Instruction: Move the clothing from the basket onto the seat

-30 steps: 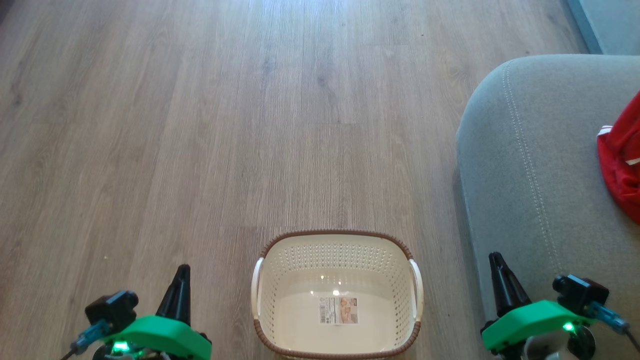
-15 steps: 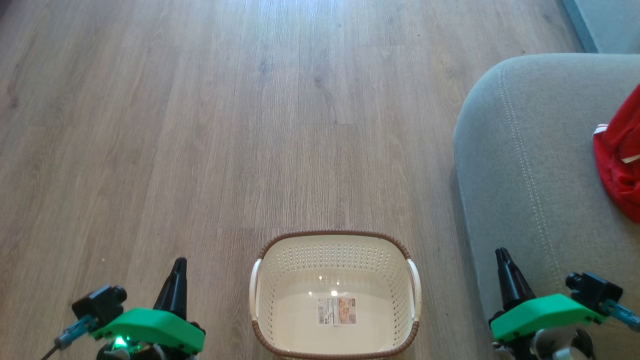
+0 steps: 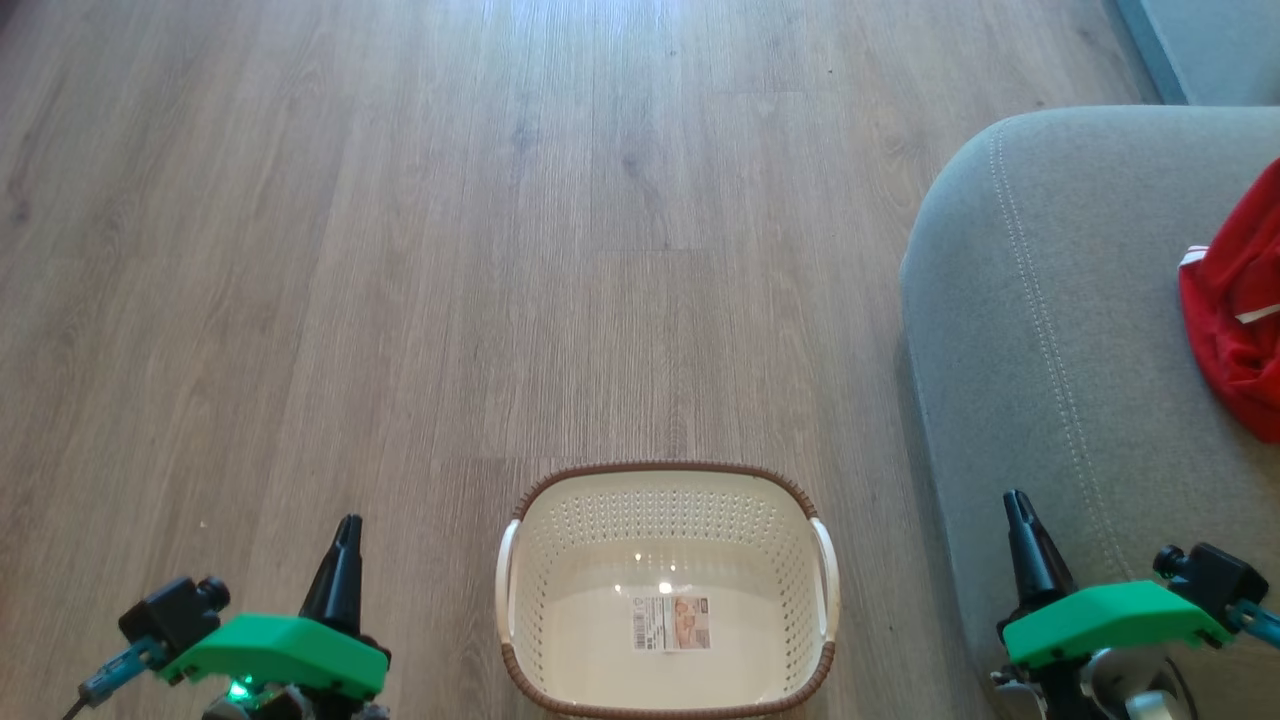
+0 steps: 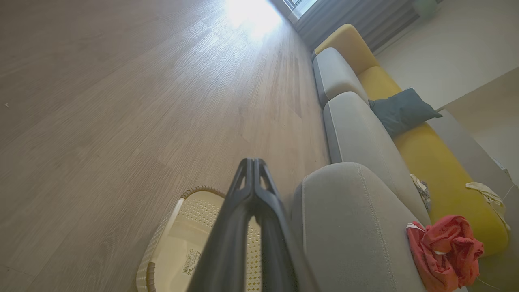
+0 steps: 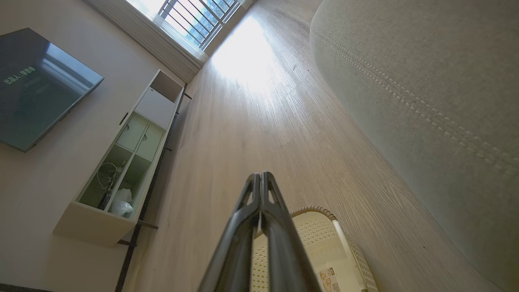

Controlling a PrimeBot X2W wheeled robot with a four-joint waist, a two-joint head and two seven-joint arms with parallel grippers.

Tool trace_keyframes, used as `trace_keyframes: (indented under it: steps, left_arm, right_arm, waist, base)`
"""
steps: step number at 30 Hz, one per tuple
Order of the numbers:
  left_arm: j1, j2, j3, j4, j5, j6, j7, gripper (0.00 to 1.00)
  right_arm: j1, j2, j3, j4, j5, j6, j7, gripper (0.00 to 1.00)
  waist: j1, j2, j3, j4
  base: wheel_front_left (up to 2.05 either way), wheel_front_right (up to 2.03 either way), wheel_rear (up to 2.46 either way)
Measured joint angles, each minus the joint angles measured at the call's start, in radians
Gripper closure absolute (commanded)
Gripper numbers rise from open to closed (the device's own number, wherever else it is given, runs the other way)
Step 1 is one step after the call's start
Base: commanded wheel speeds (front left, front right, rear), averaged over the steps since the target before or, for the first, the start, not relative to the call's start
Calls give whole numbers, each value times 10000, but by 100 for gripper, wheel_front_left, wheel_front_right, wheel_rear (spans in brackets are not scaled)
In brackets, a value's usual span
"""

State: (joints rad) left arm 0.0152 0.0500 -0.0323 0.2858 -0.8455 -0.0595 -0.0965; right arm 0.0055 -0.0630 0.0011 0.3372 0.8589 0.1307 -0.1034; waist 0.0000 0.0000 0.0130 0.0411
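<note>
The left gripper (image 3: 346, 530) is closed, its two dark fingers pressed together into one point. It holds nothing. In the head view it stands at 7 o'clock, over the wooden floor (image 3: 400, 250). In its own wrist view the left gripper (image 4: 252, 163) shows the same closed tips, with no gap between them. The right gripper (image 3: 1021, 512) is closed too and holds nothing. It stands at 5 o'clock in the head view, over the front edge of the seat (image 3: 1050, 330). In the right wrist view the right gripper (image 5: 260, 177) has its tips touching.

Between the two grippers, at 6 o'clock, the basket (image 3: 660, 467) stands upright on the floor, just beside the seat. A paper label (image 3: 671, 623) lies on its base (the print is too small to read). The basket (image 4: 162, 243) appears partly behind the fingers in the left wrist view, and the basket (image 5: 324, 227) also shows low in the right wrist view.

The seat fills the 3 o'clock side of the head view. The clothing (image 3: 1240, 340) lies on it at 3 o'clock, at the picture's edge, well apart from the basket. In the left wrist view the clothing (image 4: 446, 247) is a crumpled red heap on the seat (image 4: 348, 219), with a white part on its near side. Beyond it a dark cushion (image 4: 401, 111) leans on a yellow backrest (image 4: 429, 162).
</note>
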Motion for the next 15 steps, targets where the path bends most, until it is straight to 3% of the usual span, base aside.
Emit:
trace_keyframes:
  steps: [15]
  left_arm:
    - [-175, -8, 286, -25, -1712, -100, 491, 100]
  right_arm:
    - [-180, 0, -274, -128, 1701, 0, 441, 100]
  waist:
    - [0, 0, -23, -93]
  base:
    - [0, 0, 0]
